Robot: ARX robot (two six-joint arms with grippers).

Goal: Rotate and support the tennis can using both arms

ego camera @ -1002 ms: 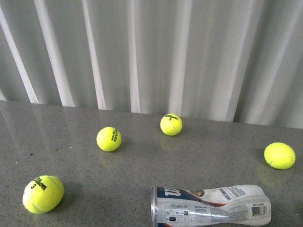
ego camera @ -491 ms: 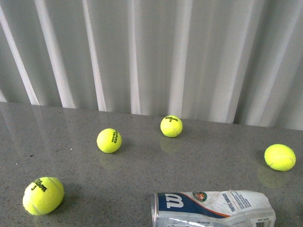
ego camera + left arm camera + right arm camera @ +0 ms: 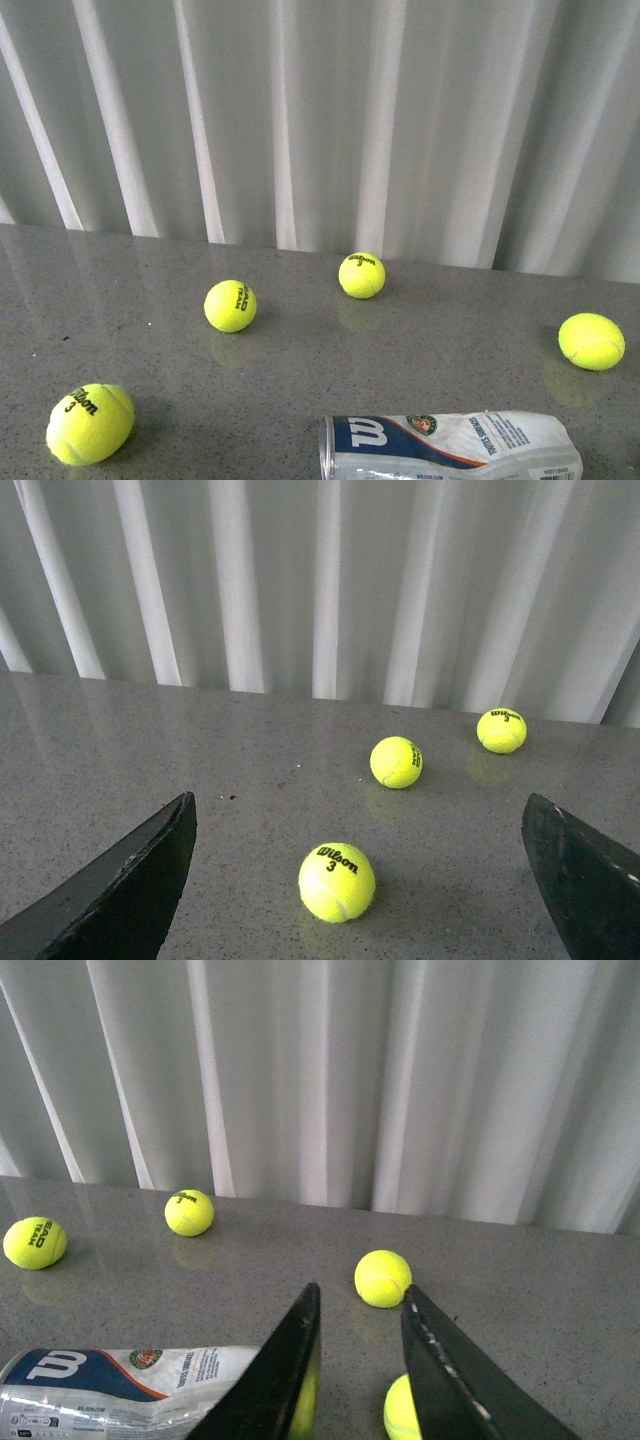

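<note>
While both hands hang over the speckled grey bench [image 3: 300, 370], the tennis can [image 3: 450, 447] lies on its side at the near edge, right of the middle. The front view's lower edge cuts off its underside. Its open, metal-rimmed mouth faces left and its dented, crumpled end points right. A navy patch with a white W sits beside the mouth, and an orange stripe and white print run on from it.

The left hand [image 3: 357, 802] is spread wide, with one black finger at each lower corner of its wrist view and nothing held between them. The Wilson ball [image 3: 90, 423] lies on the bench between those fingers, clear of both. It is the nearest ball on the left, well apart from the can.

The right hand [image 3: 360, 1290] has its fingers a narrow gap apart and pinches nothing that I can make out. One finger [image 3: 285, 1370] covers the can's crumpled end, and I cannot tell whether they touch. A bit of yellow shows low in the gap, too hidden to name.

Further back lie the Head ball [image 3: 230, 305] and the far ball [image 3: 361, 275]. The right ball [image 3: 591, 340] lies alone near the right edge. A pale pleated curtain [image 3: 320, 120] hangs behind the bench.
</note>
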